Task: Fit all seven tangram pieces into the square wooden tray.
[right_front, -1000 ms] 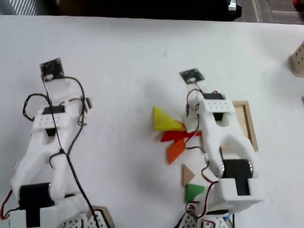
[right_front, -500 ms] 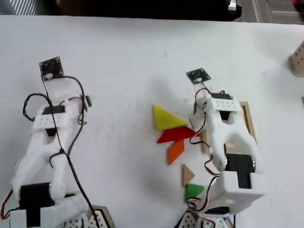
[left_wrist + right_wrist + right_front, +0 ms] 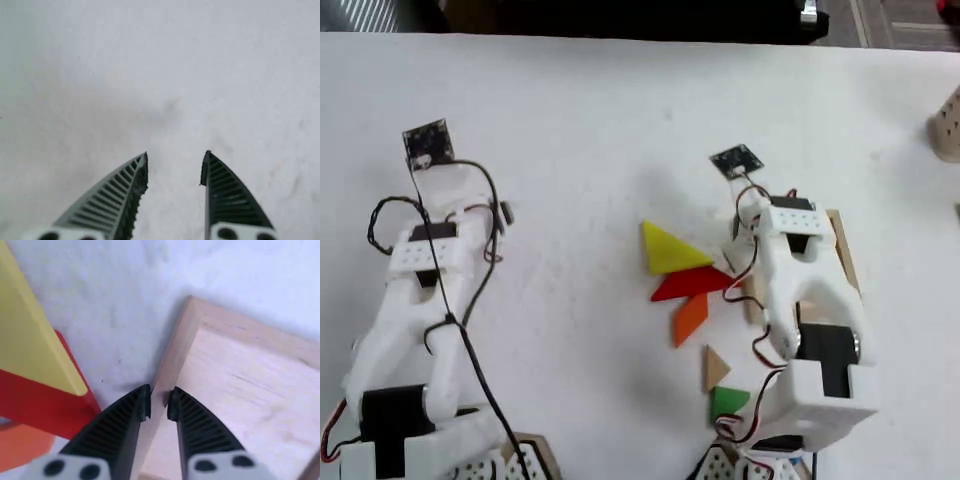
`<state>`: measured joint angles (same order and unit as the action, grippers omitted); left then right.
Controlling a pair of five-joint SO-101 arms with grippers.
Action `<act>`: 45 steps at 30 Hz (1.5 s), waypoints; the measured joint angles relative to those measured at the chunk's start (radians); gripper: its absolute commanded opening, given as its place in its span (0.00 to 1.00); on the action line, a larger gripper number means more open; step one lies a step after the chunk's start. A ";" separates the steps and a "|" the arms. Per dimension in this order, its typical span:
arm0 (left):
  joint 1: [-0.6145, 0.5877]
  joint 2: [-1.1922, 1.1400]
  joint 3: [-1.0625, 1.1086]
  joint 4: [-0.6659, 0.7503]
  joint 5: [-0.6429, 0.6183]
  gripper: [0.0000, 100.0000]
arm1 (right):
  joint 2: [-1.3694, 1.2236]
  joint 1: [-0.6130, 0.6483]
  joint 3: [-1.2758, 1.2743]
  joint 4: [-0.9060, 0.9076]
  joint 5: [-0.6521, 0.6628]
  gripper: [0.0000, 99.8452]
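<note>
The square wooden tray (image 3: 235, 385) lies on the white table, with the right arm (image 3: 800, 300) hanging over it in the high view so that just its rim (image 3: 847, 262) shows. My right gripper (image 3: 158, 404) is shut on the tray's rim, one finger on each side. Just left of the tray lie a yellow triangle (image 3: 672, 250) (image 3: 30, 335), a red triangle (image 3: 688, 283) (image 3: 45, 410), an orange piece (image 3: 688, 316), a pale wooden triangle (image 3: 714, 368) and a green triangle (image 3: 728, 402). My left gripper (image 3: 175, 156) is open over bare table, far left of the pieces.
The left arm (image 3: 425, 270) with its loose black cable takes up the table's left side. A pale pegged object (image 3: 948, 125) stands at the far right edge. A wooden corner (image 3: 535, 452) shows at the near edge by the left arm's base.
The right arm has swung a little to the right, uncovering the yellow and red triangles. The left arm has kept still.
</note>
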<state>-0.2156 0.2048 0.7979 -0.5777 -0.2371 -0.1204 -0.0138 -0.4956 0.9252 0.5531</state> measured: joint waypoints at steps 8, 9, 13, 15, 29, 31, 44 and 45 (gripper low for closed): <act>0.000 0.000 0.000 0.000 0.000 0.19 | 0.226 0.058 0.014 0.161 -0.037 0.02; 0.000 0.000 0.000 0.000 0.000 0.19 | 0.250 0.075 0.035 0.195 -0.044 0.02; 0.000 0.000 0.000 0.000 0.000 0.19 | 0.301 0.160 0.166 0.334 -0.074 0.02; -0.015 0.000 0.000 0.000 0.000 0.19 | 0.307 0.221 0.224 0.379 -0.094 0.02; -0.135 -0.003 -0.002 0.005 -0.029 0.19 | 0.308 0.336 0.252 0.408 -0.190 0.06; -0.115 -0.003 -0.002 0.005 -0.011 0.19 | 0.308 0.295 0.196 0.408 -0.160 0.11; -0.095 -0.003 -0.002 0.005 -0.006 0.19 | 0.308 0.212 -0.152 0.141 -0.106 0.17; -0.095 -0.003 -0.002 0.005 -0.006 0.19 | 0.308 0.199 -0.163 0.117 -0.092 0.17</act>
<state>-0.3107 0.2018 0.7963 -0.5731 -0.2432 0.1880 0.1857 -0.6582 1.0418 0.4611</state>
